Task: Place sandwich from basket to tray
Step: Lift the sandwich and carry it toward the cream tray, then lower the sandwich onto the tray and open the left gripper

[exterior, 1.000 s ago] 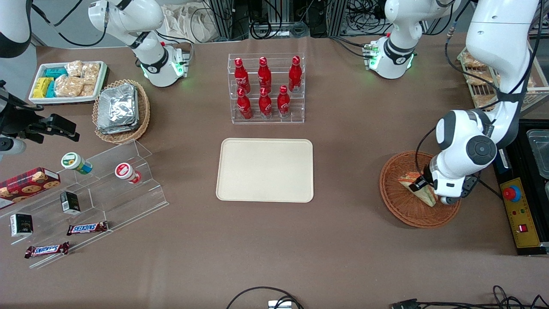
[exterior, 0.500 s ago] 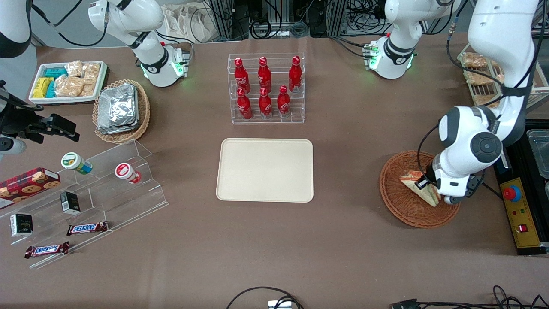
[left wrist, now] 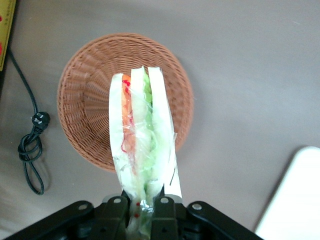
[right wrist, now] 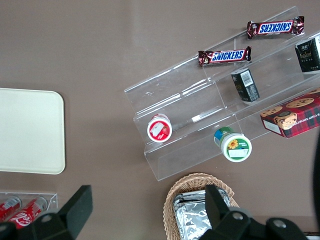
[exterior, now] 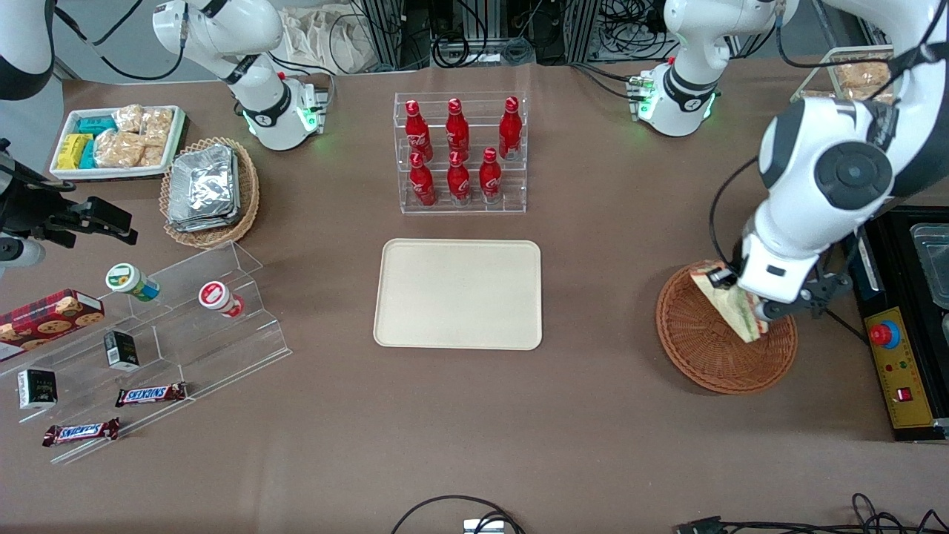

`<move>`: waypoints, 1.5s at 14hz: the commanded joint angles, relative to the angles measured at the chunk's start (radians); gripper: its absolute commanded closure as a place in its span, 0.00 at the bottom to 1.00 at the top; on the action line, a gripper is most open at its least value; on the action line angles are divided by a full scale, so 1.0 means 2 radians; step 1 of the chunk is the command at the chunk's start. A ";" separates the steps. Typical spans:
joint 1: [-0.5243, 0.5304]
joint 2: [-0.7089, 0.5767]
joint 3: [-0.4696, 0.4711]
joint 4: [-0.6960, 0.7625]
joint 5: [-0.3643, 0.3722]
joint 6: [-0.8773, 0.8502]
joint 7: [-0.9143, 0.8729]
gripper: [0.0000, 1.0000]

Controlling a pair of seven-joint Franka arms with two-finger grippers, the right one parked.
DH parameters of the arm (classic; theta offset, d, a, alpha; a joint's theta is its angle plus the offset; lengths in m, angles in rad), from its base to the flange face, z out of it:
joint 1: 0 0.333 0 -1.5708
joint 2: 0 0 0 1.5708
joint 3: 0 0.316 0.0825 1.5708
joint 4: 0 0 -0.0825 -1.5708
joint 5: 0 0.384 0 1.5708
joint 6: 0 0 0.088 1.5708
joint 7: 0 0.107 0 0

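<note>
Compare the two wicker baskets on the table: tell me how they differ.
The orange-brown basket holds nothing; the gripper, jaws shut on the sandwich, is above it. The tan basket is paler, holds foil packets, and lies toward the parked arm's end. Both are round and woven.

a brown table (exterior: 593, 415) fills the scene; above its edge near the bottle rack (exterior: 460, 152), dark cables (exterior: 474, 37) hang among metal frames.
</note>
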 commanded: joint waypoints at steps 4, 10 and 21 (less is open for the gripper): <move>-0.032 0.048 -0.077 0.074 -0.035 -0.025 -0.023 1.00; -0.099 0.130 -0.093 0.076 -0.030 0.001 -0.013 1.00; -0.158 0.240 -0.093 0.056 0.065 0.134 -0.068 1.00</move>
